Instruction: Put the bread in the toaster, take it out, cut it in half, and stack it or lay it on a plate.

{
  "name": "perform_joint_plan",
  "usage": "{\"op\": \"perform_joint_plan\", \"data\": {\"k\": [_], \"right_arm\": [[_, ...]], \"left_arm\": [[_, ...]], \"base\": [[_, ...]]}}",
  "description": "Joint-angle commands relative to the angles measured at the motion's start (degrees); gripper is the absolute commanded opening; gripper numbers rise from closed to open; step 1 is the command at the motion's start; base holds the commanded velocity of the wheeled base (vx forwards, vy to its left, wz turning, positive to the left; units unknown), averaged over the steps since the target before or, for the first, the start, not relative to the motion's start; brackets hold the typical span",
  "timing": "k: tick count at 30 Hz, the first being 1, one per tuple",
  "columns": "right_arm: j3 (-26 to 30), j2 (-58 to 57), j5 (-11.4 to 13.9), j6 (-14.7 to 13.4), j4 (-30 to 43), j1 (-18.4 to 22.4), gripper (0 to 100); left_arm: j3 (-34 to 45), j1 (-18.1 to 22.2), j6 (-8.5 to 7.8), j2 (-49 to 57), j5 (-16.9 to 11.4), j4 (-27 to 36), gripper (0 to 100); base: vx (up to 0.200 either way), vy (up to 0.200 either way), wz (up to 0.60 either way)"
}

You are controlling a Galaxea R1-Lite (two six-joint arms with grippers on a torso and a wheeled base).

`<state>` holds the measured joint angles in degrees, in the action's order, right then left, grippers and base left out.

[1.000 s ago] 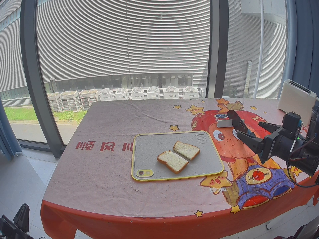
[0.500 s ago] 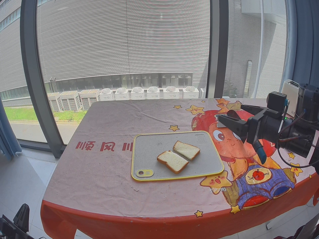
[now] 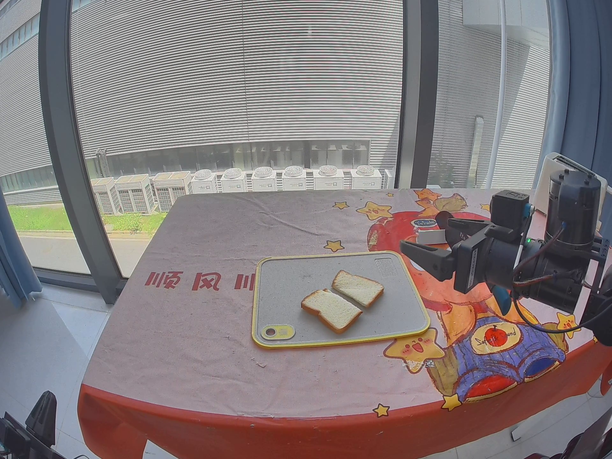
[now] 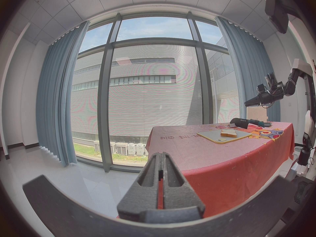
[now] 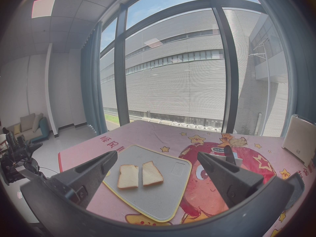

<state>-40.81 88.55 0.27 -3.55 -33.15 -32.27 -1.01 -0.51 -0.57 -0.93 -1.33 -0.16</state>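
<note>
The right pincer [image 3: 426, 242] has swung left from the right edge of the head view to near the right rim of the grey, yellow-edged cutting board [image 3: 287, 288], its jaws wide apart and empty. The left wrist view shows the left pincer [image 4: 160, 181] pressed shut on nothing, well apart from the table. Two halves of a crusted bread slice [image 3: 331, 309] lie side by side mid-board. A white boxy toaster [image 5: 301, 138] stands at far right.

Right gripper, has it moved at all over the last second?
Yes. The right gripper, open, has swung to the robot's left, from above the cartoon print to the right edge of the cutting board.
</note>
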Motion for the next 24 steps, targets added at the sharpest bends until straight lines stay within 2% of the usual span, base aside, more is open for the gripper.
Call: {"op": "perform_joint_plan", "data": {"k": [1,6,16,19,21,24], "right_arm": [[0.6,0.6,-0.1,0.0,-0.1,-0.5,100],[0.8,0.8,-0.6,-0.1,-0.2,-4.1,100],[1.0,2.5,-0.8,-0.5,-0.2,-4.5,100],[0.6,4.3,-0.8,-1.4,-0.2,-4.2,100],[0.2,5.8,-1.4,-2.8,-0.2,-4.4,100],[-0.4,7.2,-3.9,-3.0,-0.2,-4.4,100]], "left_arm": [[1.0,0.0,0.13,0.9,0.0,0.0,0],[1.0,0.0,-0.04,0.9,0.0,0.0,0],[1.0,0.0,-0.13,0.9,0.0,0.0,0],[1.0,0.0,-0.13,0.9,0.0,0.0,0],[1.0,0.0,-0.13,0.9,0.0,0.0,0],[1.0,0.0,-0.13,0.9,0.0,0.0,0]], "base": [[0.0,0.0,0.0],[0.0,0.0,0.0],[0.0,0.0,0.0],[0.0,0.0,0.0],[0.0,0.0,0.0],[0.0,0.0,0.0]]}}
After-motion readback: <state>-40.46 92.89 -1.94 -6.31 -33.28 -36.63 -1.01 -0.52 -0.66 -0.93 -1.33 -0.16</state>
